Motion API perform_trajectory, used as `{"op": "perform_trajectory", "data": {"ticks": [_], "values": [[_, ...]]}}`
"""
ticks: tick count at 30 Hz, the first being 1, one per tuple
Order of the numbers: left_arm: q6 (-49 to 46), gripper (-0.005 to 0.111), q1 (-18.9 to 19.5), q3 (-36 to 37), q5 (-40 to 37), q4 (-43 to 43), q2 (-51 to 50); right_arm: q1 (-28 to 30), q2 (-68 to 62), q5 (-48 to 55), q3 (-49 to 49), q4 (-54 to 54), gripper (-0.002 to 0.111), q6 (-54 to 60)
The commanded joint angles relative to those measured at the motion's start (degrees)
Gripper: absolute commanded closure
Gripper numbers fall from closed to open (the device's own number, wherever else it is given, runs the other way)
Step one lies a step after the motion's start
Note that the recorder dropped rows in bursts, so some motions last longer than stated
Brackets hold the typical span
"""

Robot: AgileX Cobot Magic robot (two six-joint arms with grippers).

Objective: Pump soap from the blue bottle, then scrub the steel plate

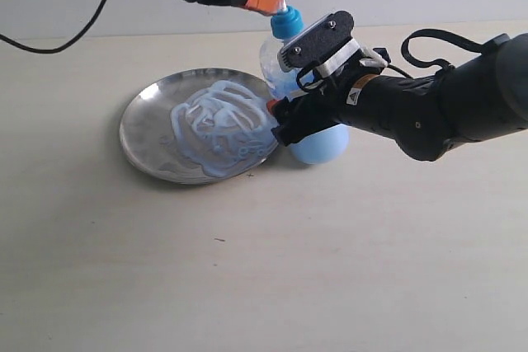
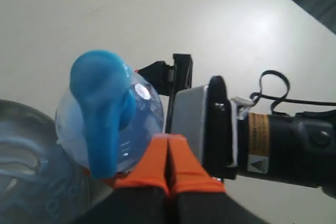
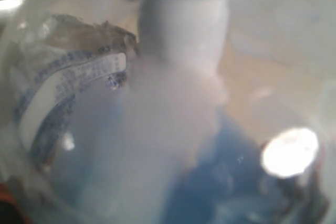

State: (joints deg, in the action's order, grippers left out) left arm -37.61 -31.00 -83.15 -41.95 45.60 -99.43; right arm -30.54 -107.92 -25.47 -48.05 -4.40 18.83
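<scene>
Currently my right gripper [image 1: 279, 117] clamps the blue bottle [image 1: 274, 62] steady; my left gripper [image 2: 168, 163], fingertips closed on nothing, meets the pump head [image 2: 102, 103].

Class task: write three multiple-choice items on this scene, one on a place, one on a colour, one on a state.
1. Where is the soap? A on the plate; B on the table; C on an arm.
2. The pump head on the bottle is: A red; B blue; C green.
3. The left gripper is: A wide open; B shut; C holding a sponge.
Key: 1 A, swirls cover the plate. 2 B, the head is bright blue. 3 B, its orange fingers touch.
</scene>
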Motion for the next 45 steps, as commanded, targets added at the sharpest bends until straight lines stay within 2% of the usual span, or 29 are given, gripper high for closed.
{"op": "perform_trajectory", "data": {"ticks": [1,10,20,29,38,45], "values": [[0.1,0.107,0.1,-0.3,5.3,-2.2,-1.2,0.0,1.3,-5.7,-1.0,0.3,0.108,0.6],[1.6,0.107,4.2,-0.3,8.1,-2.5,-1.0,0.0,1.3,-5.7,-1.0,0.5,0.108,0.6],[-6.2,0.107,3.5,-0.3,6.1,9.9,3.8,0.0,1.3,-5.7,-1.0,0.5,0.108,0.6],[-9.3,0.107,0.8,-0.3,7.7,11.2,0.1,0.0,1.3,-5.7,-1.0,0.5,0.108,1.5],[-10.1,0.107,0.8,-0.3,11.4,12.0,-1.8,0.0,1.3,-5.5,-1.0,0.5,0.108,1.5],[-10.1,0.107,0.8,-0.3,10.9,12.0,-3.0,0.0,1.3,-5.4,-1.0,0.5,0.108,1.5]]}}
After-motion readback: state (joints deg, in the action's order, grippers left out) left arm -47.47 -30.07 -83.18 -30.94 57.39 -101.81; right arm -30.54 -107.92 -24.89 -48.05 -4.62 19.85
